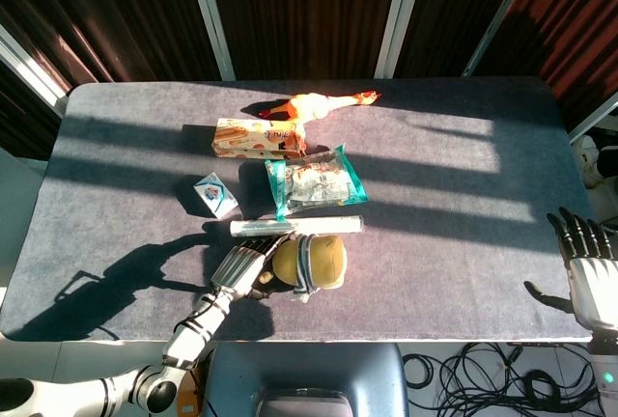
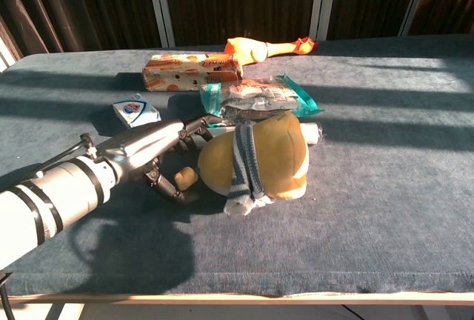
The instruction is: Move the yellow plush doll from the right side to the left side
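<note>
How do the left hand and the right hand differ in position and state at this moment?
The left hand reaches over the table right beside the yellow plush doll; the right hand hangs at the table's right edge, far from everything. The left hand's fingers point at the doll with the thumb near its small limb; the right hand's fingers are spread upward on nothing. Neither plainly holds anything yet.
</note>
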{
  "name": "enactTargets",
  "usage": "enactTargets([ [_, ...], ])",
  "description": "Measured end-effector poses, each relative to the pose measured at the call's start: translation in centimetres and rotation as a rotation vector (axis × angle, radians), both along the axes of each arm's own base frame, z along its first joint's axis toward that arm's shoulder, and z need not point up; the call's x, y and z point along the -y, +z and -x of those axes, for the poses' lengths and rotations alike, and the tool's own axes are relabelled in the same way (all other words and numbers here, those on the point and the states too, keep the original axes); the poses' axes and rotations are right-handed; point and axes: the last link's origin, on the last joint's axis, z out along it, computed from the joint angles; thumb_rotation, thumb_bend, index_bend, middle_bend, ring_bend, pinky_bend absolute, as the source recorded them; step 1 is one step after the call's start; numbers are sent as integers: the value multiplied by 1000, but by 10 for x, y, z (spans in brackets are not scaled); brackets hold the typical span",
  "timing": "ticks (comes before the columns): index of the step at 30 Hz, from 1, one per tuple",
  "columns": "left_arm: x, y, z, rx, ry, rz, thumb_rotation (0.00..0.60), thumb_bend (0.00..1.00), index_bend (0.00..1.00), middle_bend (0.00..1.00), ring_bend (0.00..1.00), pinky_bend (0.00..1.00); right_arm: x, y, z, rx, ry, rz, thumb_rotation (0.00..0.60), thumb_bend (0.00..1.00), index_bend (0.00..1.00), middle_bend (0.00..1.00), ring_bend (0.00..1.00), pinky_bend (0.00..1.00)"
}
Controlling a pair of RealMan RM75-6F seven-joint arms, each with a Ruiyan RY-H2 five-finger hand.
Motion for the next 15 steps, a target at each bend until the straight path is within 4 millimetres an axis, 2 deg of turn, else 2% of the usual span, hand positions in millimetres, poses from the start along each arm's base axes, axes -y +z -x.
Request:
enactTargets([
  [3,-1,-1,0,39,0,-58,600,260,445,635,607,604,0,1,0,3,-5,1,600,22,0,0,0,0],
  [5,-1,-2,-1,67,-6,-84,600,273,575,752,706,705,0,1,0,6,-6,2,600,22,0,0,0,0],
  [10,2,-3,1,90,6,-58,600,341,732,907,835,826,0,1,0,9,-7,8,600,22,0,0,0,0],
  [15,1,2,4,50,-9,-64,600,389,780,956,873,855,1,0,0,10,-11,1,600,22,0,0,0,0],
])
